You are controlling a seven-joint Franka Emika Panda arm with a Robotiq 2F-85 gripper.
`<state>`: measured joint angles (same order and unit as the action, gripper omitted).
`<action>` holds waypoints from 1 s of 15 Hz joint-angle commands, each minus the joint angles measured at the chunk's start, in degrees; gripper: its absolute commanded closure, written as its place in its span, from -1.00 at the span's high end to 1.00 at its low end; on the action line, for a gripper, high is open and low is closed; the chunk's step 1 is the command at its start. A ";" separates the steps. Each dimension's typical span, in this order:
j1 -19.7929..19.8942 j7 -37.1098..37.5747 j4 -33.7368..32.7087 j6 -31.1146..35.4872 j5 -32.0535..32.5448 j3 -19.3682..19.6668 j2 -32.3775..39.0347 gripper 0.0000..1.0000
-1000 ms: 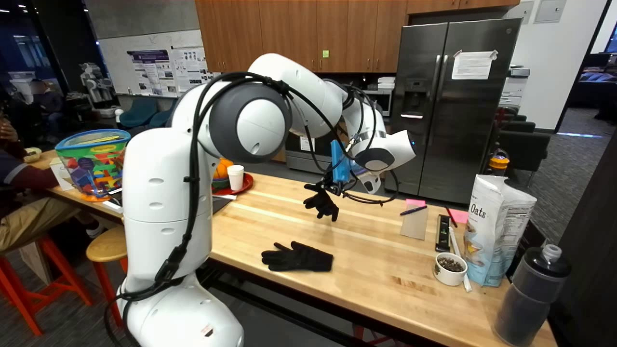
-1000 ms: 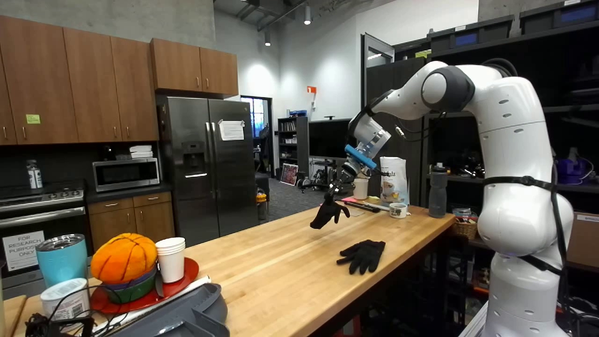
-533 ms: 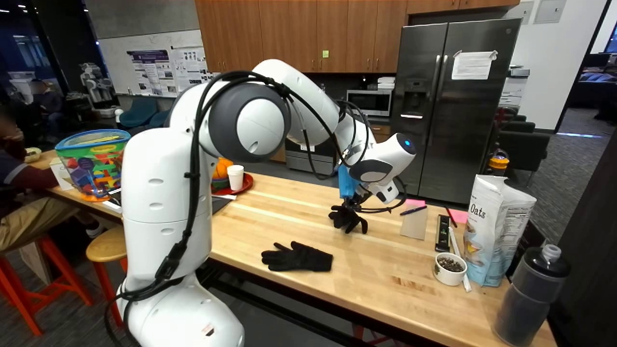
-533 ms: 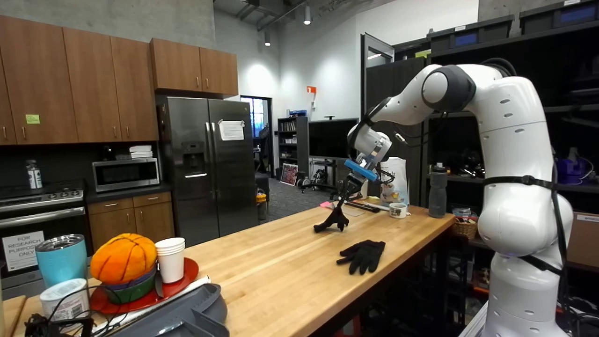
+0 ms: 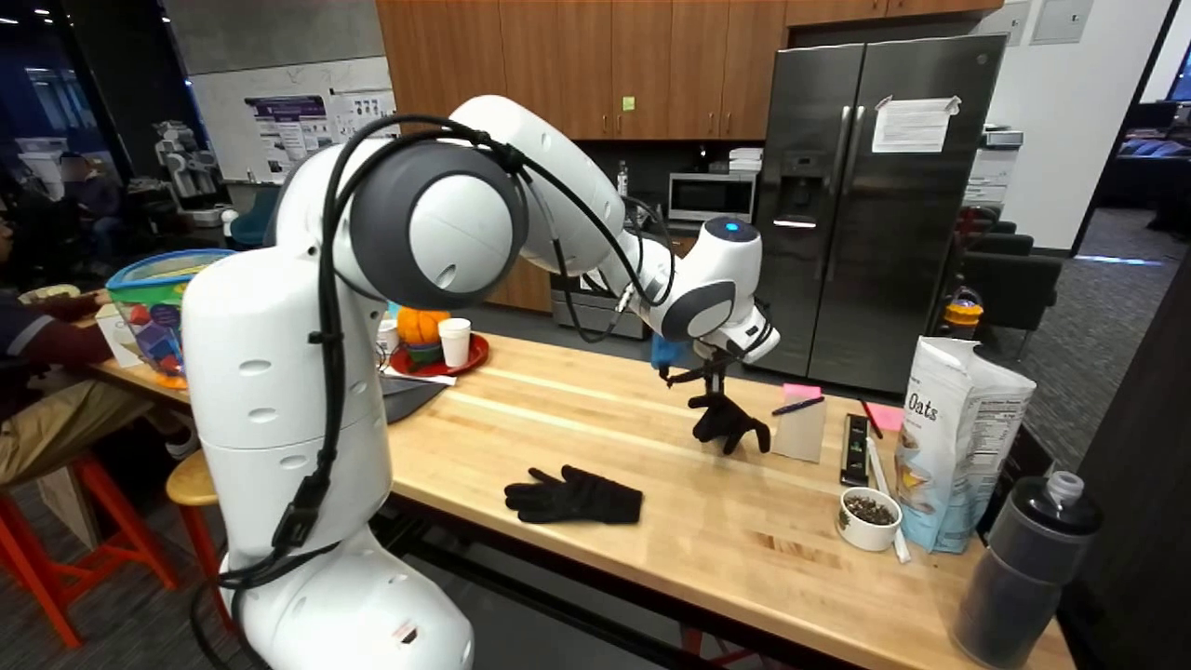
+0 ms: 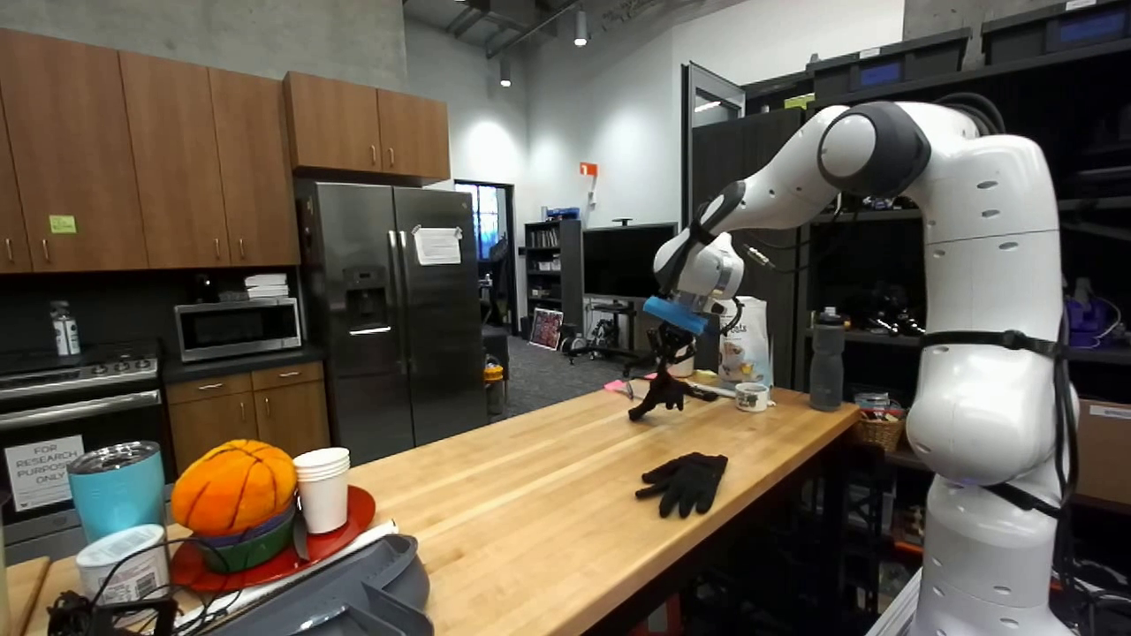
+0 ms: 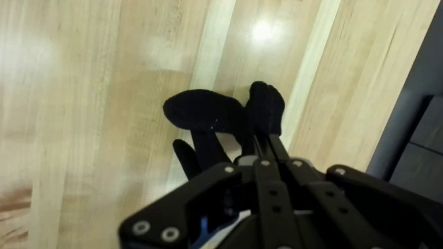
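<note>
Hand [image 7: 265, 139] closed, jaws together on pinch of black glove [image 7: 204, 109]; glove droops from them over desk [image 5: 707, 549]. Whether glove touches desk: cannot tell. Second black glove [image 5: 572, 496] lies flat near desk edge, well apart from hand. Tan card [image 5: 798, 437] near held glove, pen [image 5: 797, 406] across its top. Farther along: white cup [image 5: 865, 538] with dark bits [image 5: 869, 509], oats bag [image 5: 958, 447] just beside it, grey bottle [image 5: 1019, 582] standing near desk end.

In an exterior view, a pale cylindrical ceiling lamp [image 6: 580, 26] glows, light pools on the plain white wall [image 6: 490, 150] and tall black shelving [image 6: 1096, 205] lies in shade; in the wrist view, white glare spots the pale striped wooden tabletop [image 7: 104, 103] and the black jointed gripper [image 7: 263, 138] blurs
</note>
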<state>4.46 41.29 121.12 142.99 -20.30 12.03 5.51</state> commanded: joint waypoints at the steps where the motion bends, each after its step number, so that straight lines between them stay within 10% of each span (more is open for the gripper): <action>1: -4.87 16.08 3.71 4.66 16.47 4.65 -5.32 -0.99; 8: -1.44 48.93 -3.99 -3.82 53.27 0.19 -5.04 -0.99; 15: -3.81 71.43 -6.77 -31.10 76.46 -8.26 -6.44 -0.99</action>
<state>1.50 107.21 115.62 122.00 51.30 6.69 -0.43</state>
